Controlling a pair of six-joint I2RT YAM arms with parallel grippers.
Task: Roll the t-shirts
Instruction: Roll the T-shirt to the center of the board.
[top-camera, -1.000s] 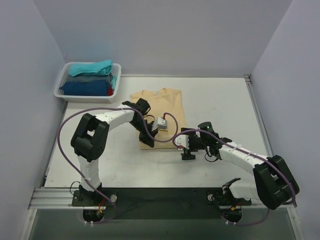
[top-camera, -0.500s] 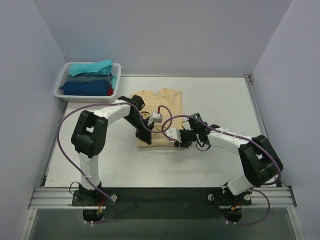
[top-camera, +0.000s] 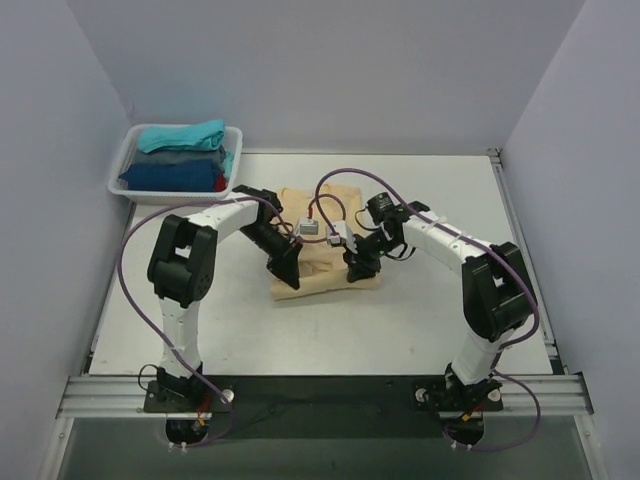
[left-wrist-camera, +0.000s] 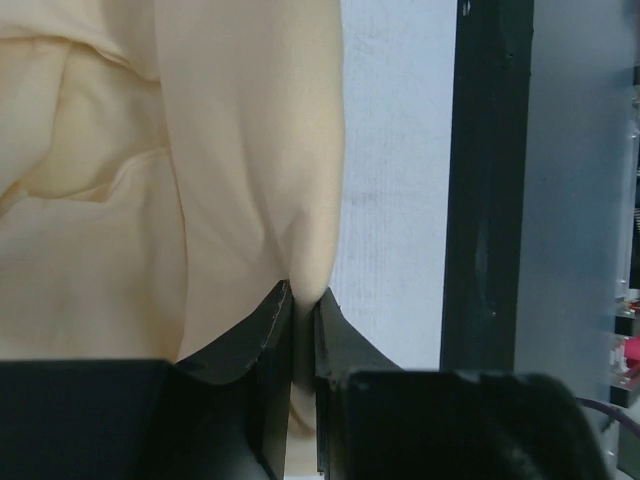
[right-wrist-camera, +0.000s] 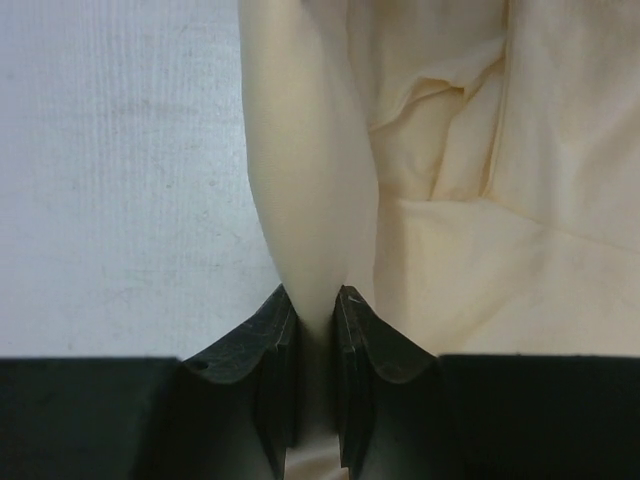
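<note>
The beige t-shirt (top-camera: 322, 262) lies in the middle of the table with its near part gathered up between the two arms. My left gripper (top-camera: 285, 266) is shut on the shirt's near left edge. In the left wrist view a fold of the beige cloth (left-wrist-camera: 230, 150) runs down between the fingertips (left-wrist-camera: 303, 296). My right gripper (top-camera: 358, 268) is shut on the near right edge. In the right wrist view a taut ridge of the cloth (right-wrist-camera: 300, 180) is pinched at the gripper (right-wrist-camera: 317, 300). More t-shirts, teal (top-camera: 180, 135), dark blue (top-camera: 170, 177) and red (top-camera: 219, 183), sit in the basket.
The white mesh basket (top-camera: 232, 160) stands at the back left corner. Purple cables (top-camera: 345, 175) loop over the shirt from both wrists. Grey walls close in the left, back and right sides. Bare table (top-camera: 440, 300) lies to the right of the shirt.
My right gripper came in from the right, closed on the shirt's near right edge and moved toward the back. The left gripper rose a little, and the shirt's near part is gathered shorter.
</note>
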